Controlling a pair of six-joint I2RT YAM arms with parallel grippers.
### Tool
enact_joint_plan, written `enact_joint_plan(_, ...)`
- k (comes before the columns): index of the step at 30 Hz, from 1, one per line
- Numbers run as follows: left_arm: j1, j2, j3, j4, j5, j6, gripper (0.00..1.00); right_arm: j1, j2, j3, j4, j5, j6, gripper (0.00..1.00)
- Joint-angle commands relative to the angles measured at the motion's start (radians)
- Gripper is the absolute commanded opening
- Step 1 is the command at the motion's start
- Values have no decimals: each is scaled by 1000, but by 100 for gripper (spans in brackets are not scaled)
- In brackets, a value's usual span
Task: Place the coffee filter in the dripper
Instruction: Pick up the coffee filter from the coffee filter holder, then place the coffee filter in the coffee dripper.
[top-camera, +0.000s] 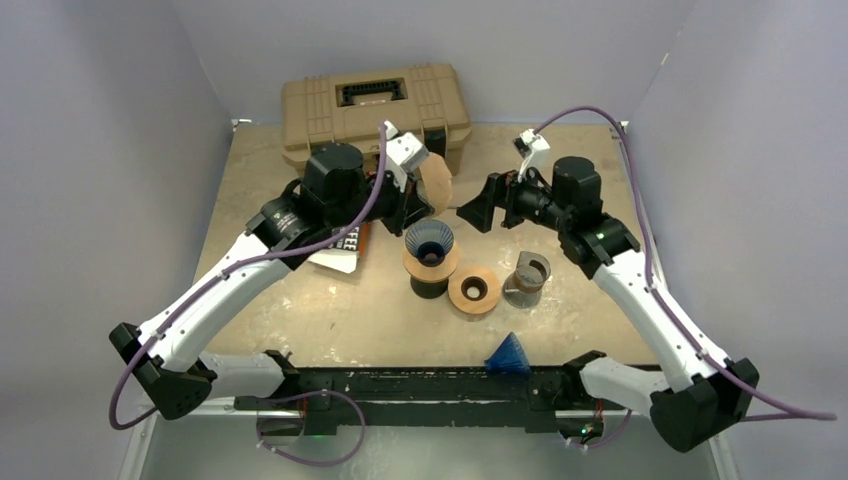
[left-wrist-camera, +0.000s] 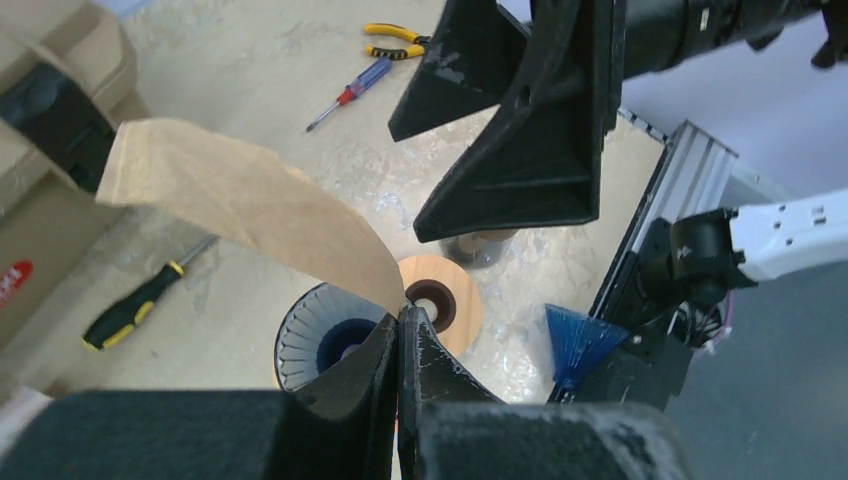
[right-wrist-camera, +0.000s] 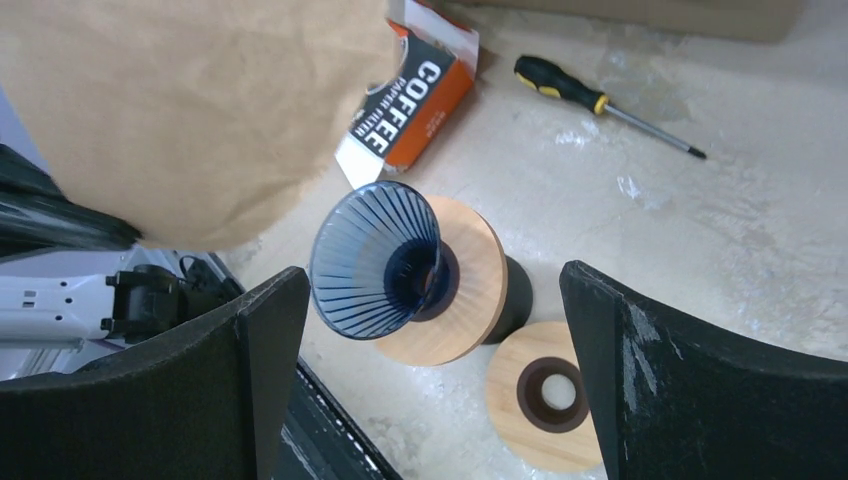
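A brown paper coffee filter (top-camera: 436, 181) (left-wrist-camera: 240, 205) (right-wrist-camera: 190, 110) hangs in the air above the table, pinched at its tip by my left gripper (top-camera: 420, 172) (left-wrist-camera: 400, 318), which is shut on it. Below it stands the blue ribbed glass dripper (top-camera: 429, 242) (left-wrist-camera: 325, 338) (right-wrist-camera: 375, 258) on a wooden collar and dark base. My right gripper (top-camera: 480, 212) (right-wrist-camera: 430, 300) faces the filter from the right, its jaws wide open with nothing between them.
A second wooden ring (top-camera: 474, 290) (right-wrist-camera: 545, 395) and a see-through vessel lie right of the dripper. A coffee filter box (top-camera: 345, 250) (right-wrist-camera: 410, 95), a tan toolbox (top-camera: 375, 105), screwdrivers (right-wrist-camera: 600, 100) (left-wrist-camera: 150, 295), pliers (left-wrist-camera: 400, 40) and a blue pleated cone (top-camera: 510, 355) surround them.
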Motion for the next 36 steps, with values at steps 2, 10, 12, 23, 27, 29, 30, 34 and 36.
enact_joint_plan(2,-52,-40,22,-37,45,220,0,-1,-91,41,67,-12,-53,99)
enact_joint_plan(10,-55,-160,-171,99,59,381,0,-2,-201,-30,194,-126,-86,99)
enact_joint_plan(12,-56,-164,-190,103,51,410,0,-1,-202,-32,215,-165,-98,99)
enact_joint_plan(23,-56,-203,-338,205,0,502,0,-1,-214,-54,247,-212,-116,99)
enact_joint_plan(27,-56,-223,-373,244,-2,504,0,-1,-217,-59,247,-220,-116,98)
enact_joint_plan(29,-56,-230,-380,249,-5,497,0,-2,-216,-62,247,-227,-121,98)
enact_joint_plan(30,-56,-235,-386,254,-6,495,0,-1,-213,-62,245,-229,-123,98)
enact_joint_plan(34,-55,-265,-413,294,-9,437,0,-1,-198,-56,228,-235,-134,98)
enact_joint_plan(36,-56,-277,-412,308,-5,371,0,-1,-201,-56,226,-234,-121,98)
